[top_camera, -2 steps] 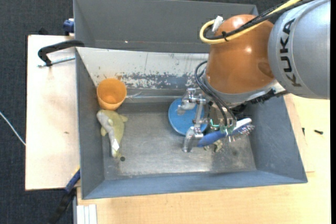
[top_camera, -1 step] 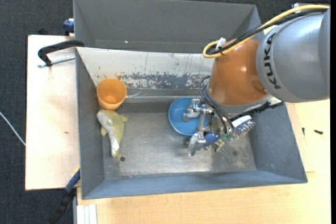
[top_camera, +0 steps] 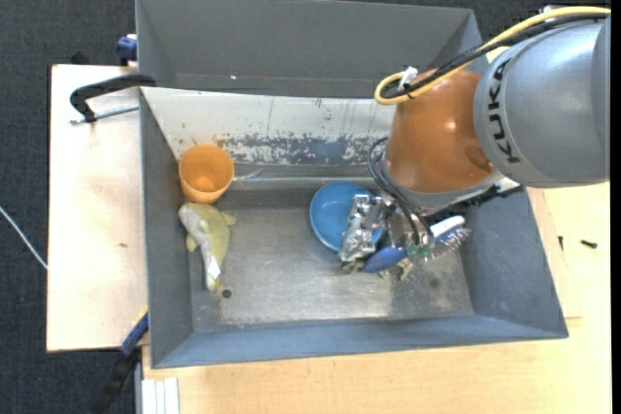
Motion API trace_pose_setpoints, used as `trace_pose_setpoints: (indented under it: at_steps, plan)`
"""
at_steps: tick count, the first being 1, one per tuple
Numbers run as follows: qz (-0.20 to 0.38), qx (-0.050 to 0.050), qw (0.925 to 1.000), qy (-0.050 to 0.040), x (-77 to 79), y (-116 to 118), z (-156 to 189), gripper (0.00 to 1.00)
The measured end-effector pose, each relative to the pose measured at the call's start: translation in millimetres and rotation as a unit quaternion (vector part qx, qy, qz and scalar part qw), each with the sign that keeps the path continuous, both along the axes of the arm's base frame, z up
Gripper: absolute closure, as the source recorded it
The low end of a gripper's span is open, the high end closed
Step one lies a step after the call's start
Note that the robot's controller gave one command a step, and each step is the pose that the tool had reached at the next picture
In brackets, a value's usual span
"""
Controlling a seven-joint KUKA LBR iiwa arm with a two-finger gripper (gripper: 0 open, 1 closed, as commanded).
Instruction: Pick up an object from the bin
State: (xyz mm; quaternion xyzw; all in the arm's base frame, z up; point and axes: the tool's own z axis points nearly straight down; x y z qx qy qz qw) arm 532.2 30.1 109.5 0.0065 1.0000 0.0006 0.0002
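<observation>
Orange wrist cover (top_camera: 437,143) over pincer (top_camera: 374,245), blue bowl (top_camera: 328,208) partly hidden

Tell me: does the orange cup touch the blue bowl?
No, the orange cup sits at the view's left, with bare bin floor between it and the blue bowl.

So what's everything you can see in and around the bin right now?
Bin: 1, grey metal, centre of view.
Cup: 1, orange, back-left corner of the floor.
Soft limp thing: 1, pale yellow-grey, left side, just in front of the cup; kind unclear.
Bowl: 1, blue, right of centre, against the gripper's left side.
Small piece: 1, blue, on the floor at the gripper.
White-and-blue item: 1, right of the gripper, partly hidden under the arm.
Gripper: 1, metal, low at the bowl's right edge.
Arm: 1, silver with an orange cover, reaching in from the right.
</observation>
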Motion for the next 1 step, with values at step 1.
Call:
trace_pose_setpoints:
  at_steps: [1]
  plan:
    - [0.144, -0.002, 0.9895, -0.0070, 23.6, -48.9, 161.0, 1.00]
